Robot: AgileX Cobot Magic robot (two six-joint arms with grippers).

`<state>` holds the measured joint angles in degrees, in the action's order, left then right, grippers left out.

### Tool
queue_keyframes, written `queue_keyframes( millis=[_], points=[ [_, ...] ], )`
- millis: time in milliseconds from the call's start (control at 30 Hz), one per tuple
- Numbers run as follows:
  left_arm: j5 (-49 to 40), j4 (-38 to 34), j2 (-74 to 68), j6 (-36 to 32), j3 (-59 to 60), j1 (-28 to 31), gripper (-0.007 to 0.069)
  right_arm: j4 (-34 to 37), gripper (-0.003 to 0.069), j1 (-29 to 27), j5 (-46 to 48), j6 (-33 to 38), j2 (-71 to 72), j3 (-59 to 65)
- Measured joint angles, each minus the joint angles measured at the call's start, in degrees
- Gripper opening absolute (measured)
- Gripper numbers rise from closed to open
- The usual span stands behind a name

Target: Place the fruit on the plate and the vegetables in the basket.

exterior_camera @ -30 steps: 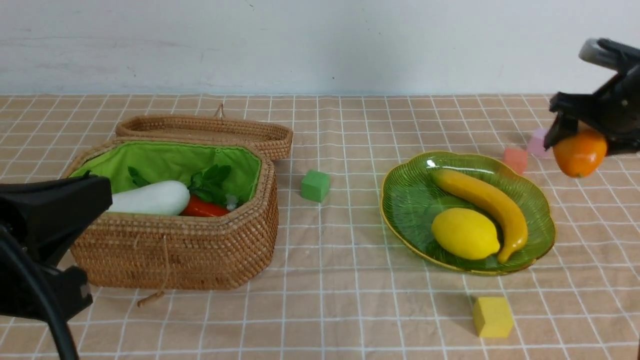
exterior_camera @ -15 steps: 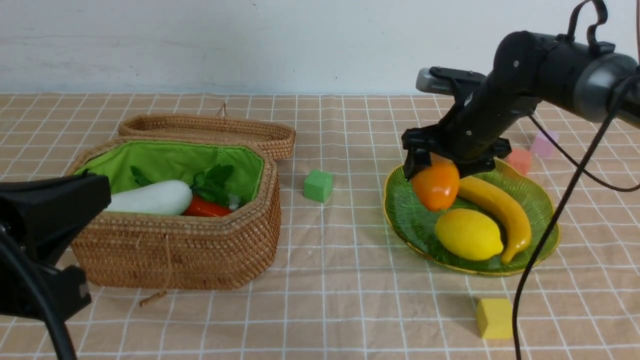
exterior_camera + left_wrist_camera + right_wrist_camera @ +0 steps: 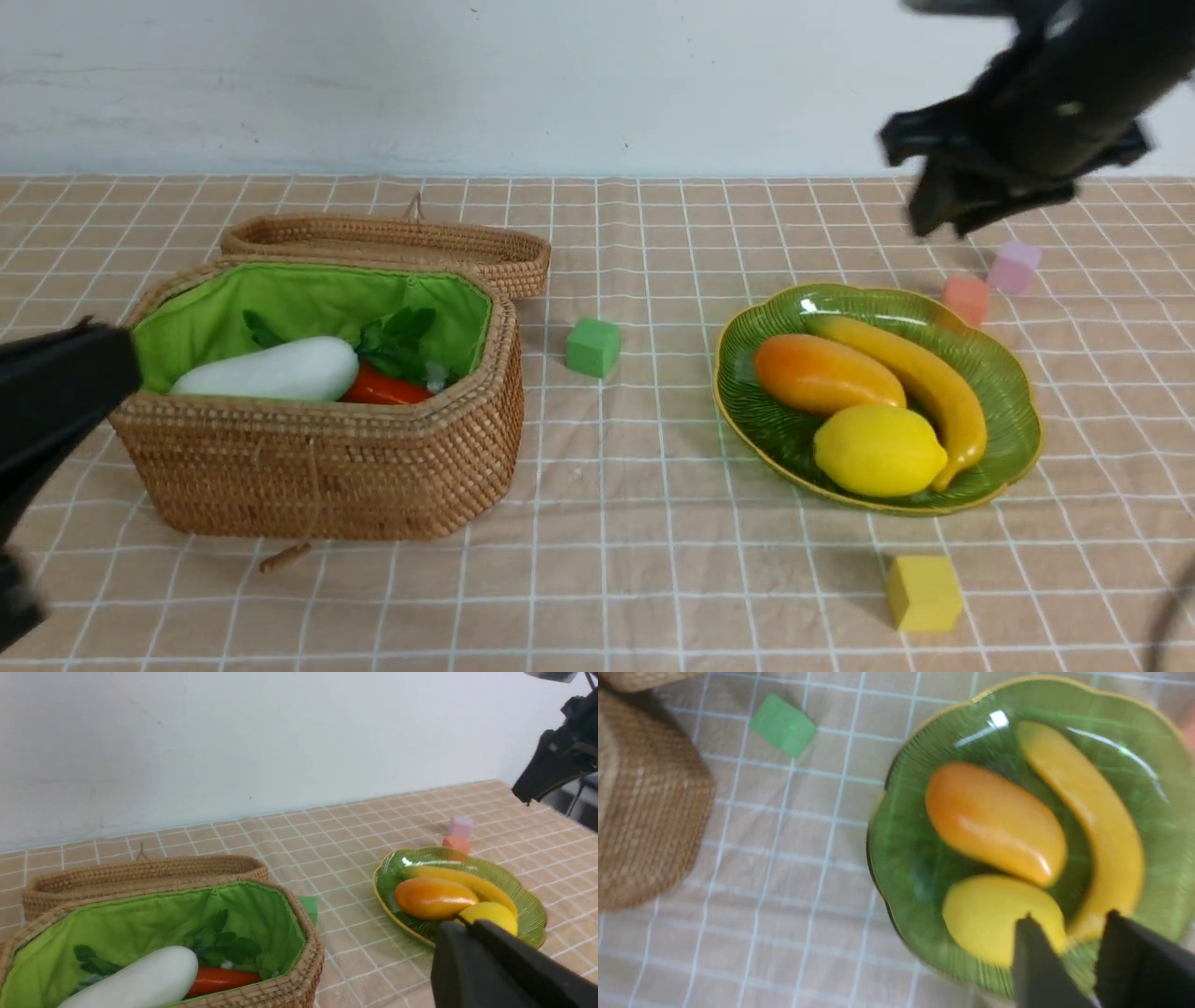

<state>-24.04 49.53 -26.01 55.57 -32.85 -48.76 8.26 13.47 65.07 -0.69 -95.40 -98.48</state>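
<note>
The green plate [image 3: 1013, 373] holds all the fruit: an orange mango [image 3: 822, 373], a banana [image 3: 920, 383] and a lemon [image 3: 878, 450]. My right gripper [image 3: 929, 222] hangs high above the plate's far right side, blurred. Seen from the right wrist, that gripper [image 3: 1069, 919] is open over the lemon [image 3: 985, 914] with nothing between its fingers. The wicker basket [image 3: 327, 467] at the left holds vegetables: a white radish [image 3: 271, 371] and a red pepper [image 3: 383, 390] with green leaves. My left gripper [image 3: 467, 924] is shut and empty, raised beside the basket's near left.
The basket's lid [image 3: 392, 245] lies open behind it. A green cube [image 3: 591, 347] sits between basket and plate. A yellow cube [image 3: 921, 591] lies in front of the plate. An orange-pink cube [image 3: 963, 299] and a pink cube [image 3: 1015, 266] sit behind it.
My right gripper brought the mango from the far right over the plate, let it go, and rose up and to the right. The left arm shifted slightly left.
</note>
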Motion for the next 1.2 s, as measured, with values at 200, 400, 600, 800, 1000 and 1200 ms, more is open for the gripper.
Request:
queue_keyframes(
  millis=[200,400,600,800,1000,1200],
  points=[
    [7.9,2.2,13.1,4.8,11.9,0.0,-0.0006,-1.7,-0.0008,0.0,-0.6,0.0,25.5,24.5],
    [9.7,3.1,16.1,8.5,17.2,0.0,-0.0005,-1.6,-0.0008,0.0,-2.7,-6.1,48.0,46.4],
    [9.8,3.2,16.1,9.6,19.3,0.0,-0.0001,-2.5,-0.0003,0.0,-6.3,-10.8,67.9,61.3],
    [9.7,3.2,16.1,9.7,19.3,0.0,0.0004,-2.5,0.0006,0.0,-12.5,-13.2,74.3,66.2],
    [9.7,3.2,16.1,9.7,19.3,0.0,0.0008,-2.5,0.0018,0.0,-13.9,-15.5,75.3,67.0],
    [9.7,3.2,16.1,9.7,19.3,0.0,0.0018,-5.6,0.0018,0.0,-17.2,-15.7,75.3,67.4]
  ],
)
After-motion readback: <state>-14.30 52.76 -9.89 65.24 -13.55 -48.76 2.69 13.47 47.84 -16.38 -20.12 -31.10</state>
